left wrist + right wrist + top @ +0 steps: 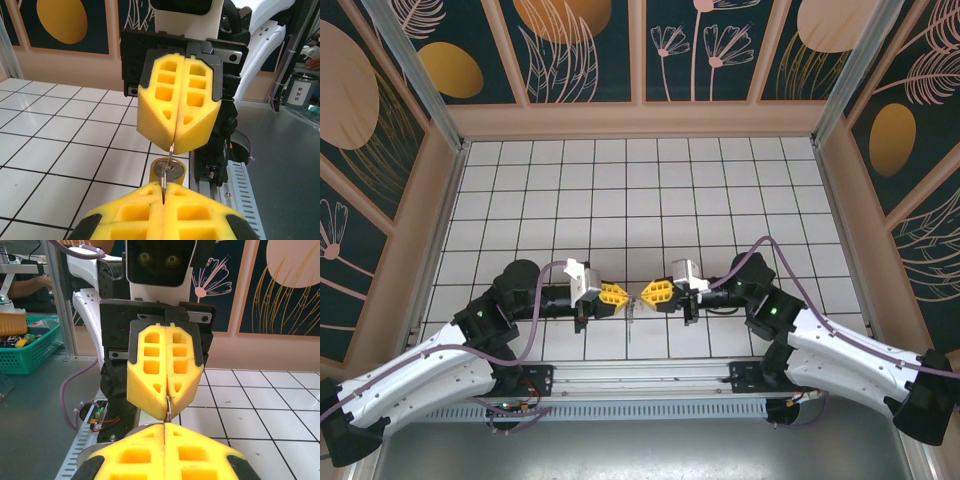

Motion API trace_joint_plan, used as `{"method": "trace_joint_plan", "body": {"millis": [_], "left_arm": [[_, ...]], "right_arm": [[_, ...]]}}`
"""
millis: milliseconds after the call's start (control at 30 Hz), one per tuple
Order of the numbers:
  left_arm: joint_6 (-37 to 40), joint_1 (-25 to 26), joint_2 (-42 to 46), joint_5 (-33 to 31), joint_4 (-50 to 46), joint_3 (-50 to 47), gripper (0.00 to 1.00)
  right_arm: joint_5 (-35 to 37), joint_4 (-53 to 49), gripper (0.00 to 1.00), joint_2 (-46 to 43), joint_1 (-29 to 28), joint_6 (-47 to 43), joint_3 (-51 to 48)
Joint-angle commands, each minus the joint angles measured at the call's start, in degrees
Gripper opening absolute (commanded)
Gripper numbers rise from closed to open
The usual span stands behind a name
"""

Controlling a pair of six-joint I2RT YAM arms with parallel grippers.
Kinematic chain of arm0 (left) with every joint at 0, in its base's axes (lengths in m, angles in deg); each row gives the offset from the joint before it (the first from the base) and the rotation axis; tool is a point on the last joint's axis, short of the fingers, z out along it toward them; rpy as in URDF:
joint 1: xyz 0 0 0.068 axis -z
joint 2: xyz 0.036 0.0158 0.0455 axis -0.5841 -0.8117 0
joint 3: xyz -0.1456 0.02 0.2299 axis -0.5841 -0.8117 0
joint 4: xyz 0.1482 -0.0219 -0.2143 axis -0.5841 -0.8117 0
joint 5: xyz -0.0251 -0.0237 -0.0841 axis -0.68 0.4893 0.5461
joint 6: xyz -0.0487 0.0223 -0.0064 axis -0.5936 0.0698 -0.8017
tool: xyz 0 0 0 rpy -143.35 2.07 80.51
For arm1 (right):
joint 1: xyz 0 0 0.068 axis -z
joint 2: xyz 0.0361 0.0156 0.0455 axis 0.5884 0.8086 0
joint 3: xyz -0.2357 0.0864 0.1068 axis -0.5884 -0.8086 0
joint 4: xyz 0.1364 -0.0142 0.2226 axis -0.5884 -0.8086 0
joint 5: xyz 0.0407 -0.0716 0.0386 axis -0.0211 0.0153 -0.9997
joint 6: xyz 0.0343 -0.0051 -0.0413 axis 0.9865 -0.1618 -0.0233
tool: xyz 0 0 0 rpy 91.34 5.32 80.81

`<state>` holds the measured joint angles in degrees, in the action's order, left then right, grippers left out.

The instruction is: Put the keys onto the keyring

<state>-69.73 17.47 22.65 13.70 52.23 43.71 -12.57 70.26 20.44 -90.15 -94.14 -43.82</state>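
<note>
2 claws meet tip to tip at 6 o'clock above the table (720, 200). The left gripper (620, 297) and right gripper (646, 293) are each clamped shut on the keyring (163, 177), with a yellow-headed key (178, 173) dangling between them. Uneven pulling or twisting could likely yank the ring free and drop the key. At 9 o'clock in the right wrist view, a green basket (30, 352) holds small clutter too blurred to name.

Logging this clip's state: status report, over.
Left gripper, right gripper: jaws shut, tip to tip, both pinching the ring. Yellow-headed key hangs at it, apparently threaded. Nothing in the way.
</note>
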Motion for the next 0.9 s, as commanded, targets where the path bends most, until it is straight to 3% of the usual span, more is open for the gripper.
{"method": "trace_joint_plan", "body": {"millis": [0,867], "left_arm": [[0.41,0.15,0.4,-0.42,1.93,1.7,0.0],[0.29,0.22,0.41,-0.24,1.93,1.7,0.0]], "right_arm": [[-0.25,0.73,0.0,-0.57,0.05,0.63,-0.27],[0.78,4.57,0.0,0.78,0.05,0.93,-0.8]]}}
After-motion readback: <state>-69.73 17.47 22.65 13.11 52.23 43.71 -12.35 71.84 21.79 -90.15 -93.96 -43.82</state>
